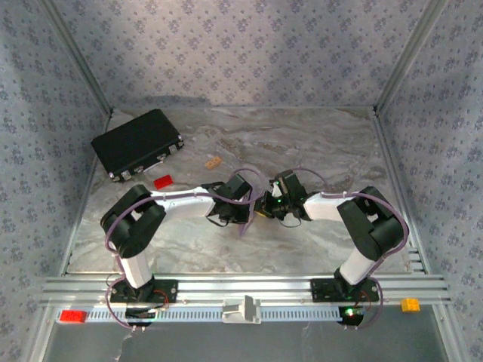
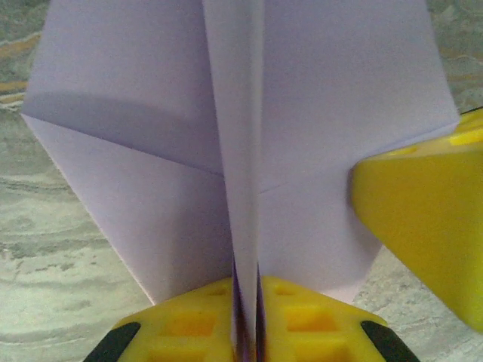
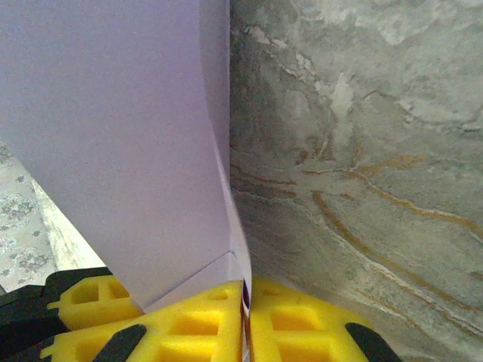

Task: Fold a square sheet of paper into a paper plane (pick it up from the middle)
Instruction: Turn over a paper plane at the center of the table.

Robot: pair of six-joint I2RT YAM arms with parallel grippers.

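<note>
Where the table runs farthest left: a black case (image 1: 137,143) lies flat and askew near the back corner of the marbled table (image 1: 317,143).
Just in front of the case: a small red block (image 1: 162,181) sits near the case's front edge but apart from it.
Right of that: a small tan block (image 1: 213,161) lies alone on the bare surface.
Left gripper (image 2: 246,292): closed, with its yellow fingers (image 2: 189,324) pinching the centre crease of the paper.
Paper plane (image 2: 151,113): pale lilac and part-folded, it is held between the two grippers around mid-table. One crease runs lengthwise, with slanted flaps spreading on either side.
Right gripper (image 3: 246,294): closed on the same paper, clamping a folded edge between its yellow pads (image 3: 302,324). In the left wrist view one of its fingers (image 2: 423,226) touches the right flap.
Front rail, far right: a small orange block (image 1: 410,305) rests on the metal.
</note>
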